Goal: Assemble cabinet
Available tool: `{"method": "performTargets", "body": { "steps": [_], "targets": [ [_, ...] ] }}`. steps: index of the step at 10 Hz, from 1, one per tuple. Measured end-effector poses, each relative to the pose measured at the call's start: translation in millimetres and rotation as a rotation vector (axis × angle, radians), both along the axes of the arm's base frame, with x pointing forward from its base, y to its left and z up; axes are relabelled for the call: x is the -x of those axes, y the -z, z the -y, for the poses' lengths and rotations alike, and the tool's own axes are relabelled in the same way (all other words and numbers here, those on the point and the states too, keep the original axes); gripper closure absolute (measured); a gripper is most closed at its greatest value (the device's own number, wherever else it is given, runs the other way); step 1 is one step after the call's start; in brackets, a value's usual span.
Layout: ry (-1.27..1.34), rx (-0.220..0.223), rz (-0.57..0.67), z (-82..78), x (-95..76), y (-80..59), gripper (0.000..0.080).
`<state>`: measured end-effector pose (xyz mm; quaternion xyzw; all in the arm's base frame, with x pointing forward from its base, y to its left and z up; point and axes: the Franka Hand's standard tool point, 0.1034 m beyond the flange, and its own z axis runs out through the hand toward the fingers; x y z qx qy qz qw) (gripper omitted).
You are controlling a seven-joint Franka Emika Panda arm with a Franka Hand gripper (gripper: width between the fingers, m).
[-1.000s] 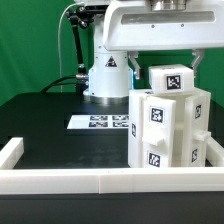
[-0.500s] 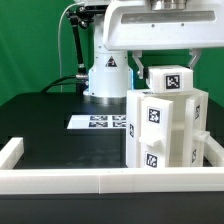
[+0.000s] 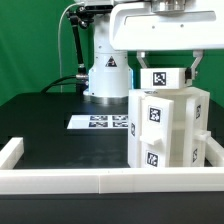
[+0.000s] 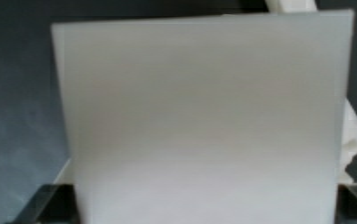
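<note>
- A long, low white border wall (image 3: 70,178) runs along the front edge of the matte black counter (image 3: 45,125), directly in front of the cabinet body.
- The white, box-shaped plastic cabinet body (image 3: 175,135) stands upright on the counter just behind that wall, on the exterior view's right. Four square black-and-white tags show on its near face, two on each door, one above the other.
- A smaller white plastic block with a square black-and-white tag (image 3: 166,78) sits at the top of the cabinet body, its tag facing the camera. Its lower edge meets the body's top, and it looks level. Whether it is fully seated cannot be told.
- The two fingers (image 3: 143,63) reach down from the white hand above the cabinet body, one on each side of the block. They press against its sides and pinch it between them.
- In the wrist view a plain white face of the block (image 4: 193,110) fills nearly the whole picture. A dark fingertip (image 4: 47,203) shows at each lower corner of it, tight against its edges, with dark counter beyond.
- The thin flat white marker board (image 3: 98,122) lies on the counter behind the cabinet body, toward the exterior view's left.
- The arm's rounded white base (image 3: 105,75) rises behind the marker board, farther back than the cabinet body, with black cables beside it.
- A green backdrop (image 3: 30,45) closes the scene behind everything.
</note>
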<state>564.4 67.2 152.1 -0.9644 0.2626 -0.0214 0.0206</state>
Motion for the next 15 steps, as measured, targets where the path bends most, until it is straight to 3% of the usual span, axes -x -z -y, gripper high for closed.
{"method": "performTargets", "body": {
  "steps": [7,13,15],
  "targets": [
    [0.653,-0.064,-0.026,-10.6,0.2,0.7,0.0232],
    [0.912,-0.097,-0.048,-16.7,0.7,0.8,0.0232],
    [1.158,-0.145,-0.053,-19.1,0.3,1.6,0.0232]
  ]
}}
